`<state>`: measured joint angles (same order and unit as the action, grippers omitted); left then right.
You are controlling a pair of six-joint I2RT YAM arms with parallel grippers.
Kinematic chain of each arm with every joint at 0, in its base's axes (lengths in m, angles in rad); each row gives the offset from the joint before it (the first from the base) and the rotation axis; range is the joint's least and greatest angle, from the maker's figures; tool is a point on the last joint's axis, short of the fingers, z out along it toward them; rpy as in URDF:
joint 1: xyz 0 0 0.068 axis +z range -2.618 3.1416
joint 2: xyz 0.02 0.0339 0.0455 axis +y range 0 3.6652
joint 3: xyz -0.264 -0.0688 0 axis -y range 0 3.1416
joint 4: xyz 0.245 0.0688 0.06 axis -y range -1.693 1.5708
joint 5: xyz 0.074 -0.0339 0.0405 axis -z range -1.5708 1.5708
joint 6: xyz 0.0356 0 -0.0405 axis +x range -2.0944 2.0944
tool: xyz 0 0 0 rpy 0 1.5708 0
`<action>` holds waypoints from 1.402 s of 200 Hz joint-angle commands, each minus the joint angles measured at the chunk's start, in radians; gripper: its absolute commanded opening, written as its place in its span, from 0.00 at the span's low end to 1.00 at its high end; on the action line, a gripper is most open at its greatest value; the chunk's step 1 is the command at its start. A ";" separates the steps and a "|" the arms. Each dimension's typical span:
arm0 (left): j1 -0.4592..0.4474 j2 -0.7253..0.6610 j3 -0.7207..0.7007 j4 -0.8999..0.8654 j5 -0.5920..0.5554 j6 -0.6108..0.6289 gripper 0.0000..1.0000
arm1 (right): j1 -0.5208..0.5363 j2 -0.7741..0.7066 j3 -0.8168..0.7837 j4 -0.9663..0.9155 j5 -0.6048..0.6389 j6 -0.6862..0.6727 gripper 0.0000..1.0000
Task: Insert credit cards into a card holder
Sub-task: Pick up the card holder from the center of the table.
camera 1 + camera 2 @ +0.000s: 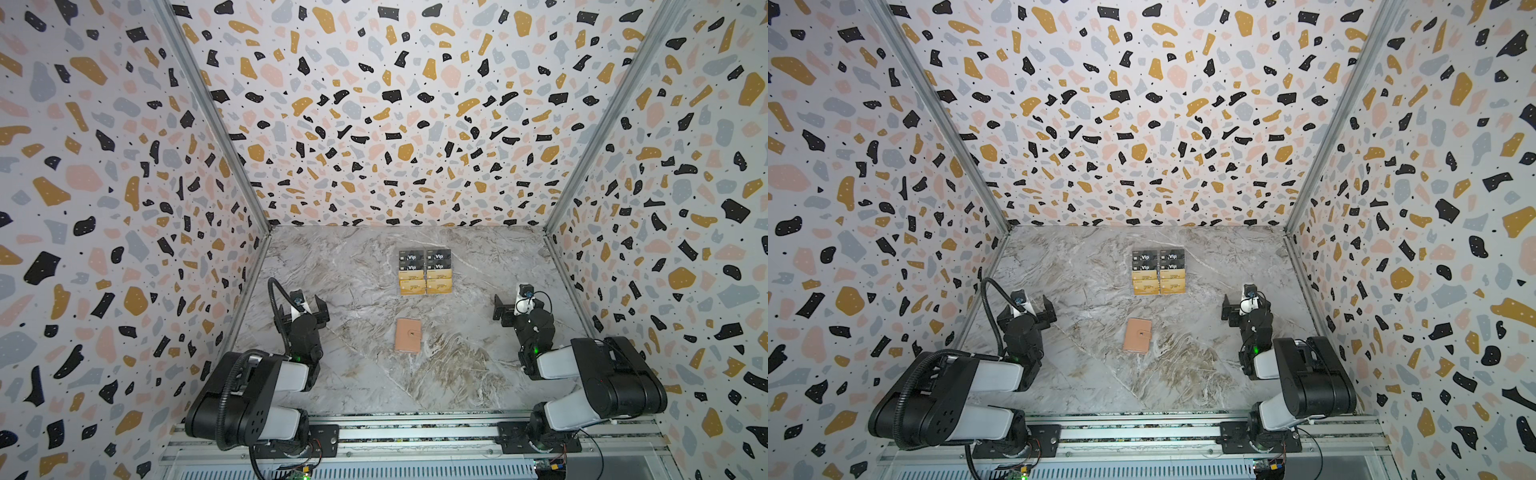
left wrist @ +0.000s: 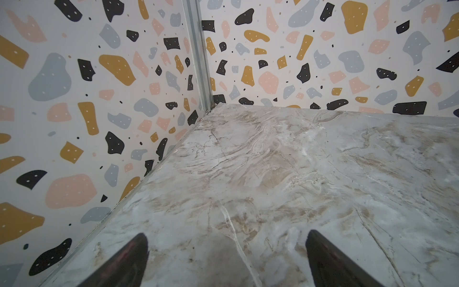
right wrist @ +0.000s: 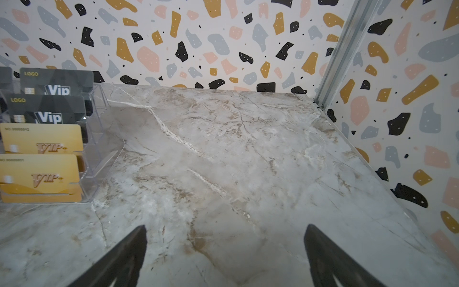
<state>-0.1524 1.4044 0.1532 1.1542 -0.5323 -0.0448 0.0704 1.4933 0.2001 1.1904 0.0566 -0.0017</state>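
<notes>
The credit cards (image 1: 425, 282) sit in neither pair of jaws. The left jaws stand wide apart with only bare table (image 2: 273, 174) between them, close to the corner of the patterned walls. The right jaws are spread just as wide and hold nothing, with the nearest gold cards (image 3: 41, 141) off to one side. Both arms are drawn back to their own edges of the table, which we judge leaves the middle free for a first reach. The four gold cards stand in the two front tiers of a clear acrylic stand (image 3: 104, 129), and the black Vip cards (image 1: 424, 259) fill the tiers behind. We think the stepped, leaning rows keep each card's upper edge exposed so that it can be pinched. The card holder (image 1: 408, 336) lies flat and closed on the table between the two arms, nearer the robot than the stand and well apart from it. Its snap looks fastened, so we expect it must be opened before any card goes in.
</notes>
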 commanded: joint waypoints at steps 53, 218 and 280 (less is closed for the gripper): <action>0.004 -0.012 0.000 0.062 -0.003 -0.003 1.00 | 0.004 -0.009 0.017 0.026 0.009 0.003 0.99; -0.004 -0.245 0.670 -1.330 0.286 -0.424 0.88 | 0.355 -0.247 0.644 -1.242 -0.114 0.264 0.58; -0.109 -0.067 0.757 -1.528 0.676 -0.349 0.77 | 0.650 -0.077 0.684 -1.277 -0.321 0.614 0.34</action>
<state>-0.2111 1.2999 0.8715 -0.2268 -0.0551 -0.4366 0.6346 1.3914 0.8623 0.0055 -0.2024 0.4374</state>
